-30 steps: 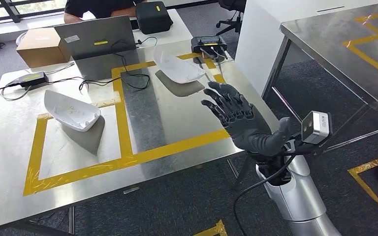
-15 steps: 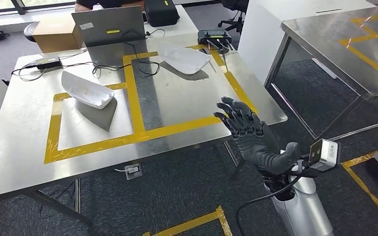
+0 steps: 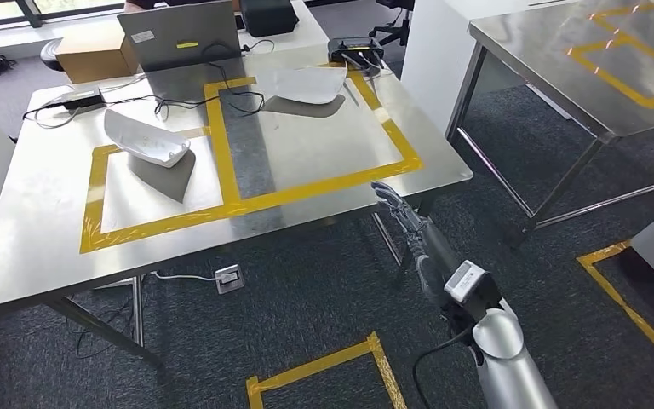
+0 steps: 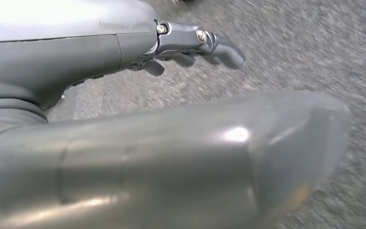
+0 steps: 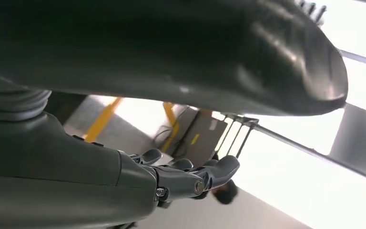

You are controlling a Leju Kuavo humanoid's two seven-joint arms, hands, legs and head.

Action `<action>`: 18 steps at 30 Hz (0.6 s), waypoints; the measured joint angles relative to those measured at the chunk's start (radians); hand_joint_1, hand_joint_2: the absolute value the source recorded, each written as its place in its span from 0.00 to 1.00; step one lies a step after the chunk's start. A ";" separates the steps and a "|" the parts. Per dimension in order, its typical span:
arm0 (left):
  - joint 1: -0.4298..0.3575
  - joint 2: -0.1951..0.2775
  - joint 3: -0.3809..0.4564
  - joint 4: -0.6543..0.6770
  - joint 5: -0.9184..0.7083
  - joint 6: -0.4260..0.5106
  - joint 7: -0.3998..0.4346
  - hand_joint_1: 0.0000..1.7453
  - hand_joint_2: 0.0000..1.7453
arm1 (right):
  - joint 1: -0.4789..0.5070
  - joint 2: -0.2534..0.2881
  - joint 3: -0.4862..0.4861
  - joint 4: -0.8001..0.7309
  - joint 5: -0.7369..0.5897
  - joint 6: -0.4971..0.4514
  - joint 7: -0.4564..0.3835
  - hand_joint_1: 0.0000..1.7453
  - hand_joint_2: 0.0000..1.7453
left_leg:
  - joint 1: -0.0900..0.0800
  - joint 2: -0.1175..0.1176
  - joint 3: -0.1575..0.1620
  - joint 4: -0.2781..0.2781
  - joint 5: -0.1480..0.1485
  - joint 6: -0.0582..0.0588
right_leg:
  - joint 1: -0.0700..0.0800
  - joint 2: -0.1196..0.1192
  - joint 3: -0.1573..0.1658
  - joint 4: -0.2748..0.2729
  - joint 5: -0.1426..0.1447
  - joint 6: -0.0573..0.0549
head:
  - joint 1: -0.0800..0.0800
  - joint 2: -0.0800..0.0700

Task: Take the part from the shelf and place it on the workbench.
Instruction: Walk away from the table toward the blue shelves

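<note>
my right hand is free, two parts already on the bench

my right hand (image 3: 411,228) is off the near corner of the workbench (image 3: 43,247), fingers straight and a little apart, holding nothing. my left hand (image 4: 190,45) looks down at grey carpet; its fingers are stretched out and i see nothing in them. one white part (image 3: 145,138) lies inside the left taped square, and a second white part (image 3: 302,83) lies in the far right square, close to a black box with cables (image 3: 355,49). a laptop (image 3: 177,36) and a cardboard box (image 3: 94,49) sit at the far edge.

the risk, as i judge it: my fingertips are just beside the steel corner, so a careless swing of the arm could knock the edge and jolt the table. the loose cables (image 3: 162,104) run close to the left part and could snag on the next placement.

compared with a second ago, my hand has dropped, though still above the table's height in front of its edge, and turned edge-on. the whole picture has shifted too, so my view has moved; the parts keep their squares.
</note>
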 joint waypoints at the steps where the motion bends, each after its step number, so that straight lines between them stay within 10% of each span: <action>1: 0.002 0.004 0.000 0.000 -0.001 0.000 -0.002 0.00 0.00 | 0.015 0.005 -0.006 0.018 0.011 -0.025 -0.002 0.00 0.00 | 0.000 -0.001 -0.014 0.053 -0.053 -0.005 | -0.001 0.000 -0.015 0.000 0.012 -0.002 | -0.001 0.000; 3: 0.003 0.014 0.000 -0.002 -0.006 0.000 0.004 0.00 0.00 | 0.044 0.017 -0.024 0.057 0.026 -0.068 -0.002 0.00 0.00 | 0.002 -0.001 -0.030 0.167 -0.119 -0.015 | -0.004 -0.002 -0.049 0.006 0.036 0.000 | -0.002 0.000; 5: 0.005 0.022 0.000 -0.004 -0.015 0.000 0.023 0.00 0.00 | 0.064 0.029 -0.049 0.100 0.065 -0.127 0.026 0.00 0.00 | 0.004 -0.001 -0.005 0.200 -0.096 -0.021 | -0.008 -0.004 -0.086 0.016 0.058 0.006 | -0.003 0.000; 9: 0.006 0.031 -0.003 -0.006 -0.025 0.000 0.044 0.00 0.00 | 0.088 0.042 -0.099 0.161 0.137 -0.223 0.063 0.00 0.00 | 0.005 -0.006 0.157 -0.009 -0.069 -0.022 | -0.015 -0.005 -0.148 0.052 0.089 0.030 | -0.003 0.000; 13: 0.010 0.033 -0.009 -0.008 -0.028 0.000 0.045 0.00 0.00 | 0.091 0.055 -0.136 0.221 0.199 -0.285 0.148 0.00 0.00 | 0.001 -0.007 0.167 -0.048 -0.082 0.021 | -0.013 -0.001 -0.154 0.053 0.108 0.052 | -0.008 0.000; 15: 0.008 0.033 -0.009 -0.009 -0.022 -0.001 0.032 0.00 0.00 | 0.084 0.062 -0.180 0.320 0.243 -0.346 0.203 0.00 0.00 | 0.003 -0.003 0.146 -0.050 -0.059 0.037 | -0.016 0.002 -0.170 0.085 0.057 0.064 | -0.010 0.000; 18: 0.008 0.031 -0.010 -0.010 -0.004 -0.003 0.034 0.00 0.00 | 0.036 0.063 -0.266 0.625 0.335 -0.496 0.263 0.00 0.00 | 0.001 -0.002 0.104 -0.050 -0.022 0.048 | -0.017 0.004 -0.210 0.252 -0.094 0.073 | -0.010 0.000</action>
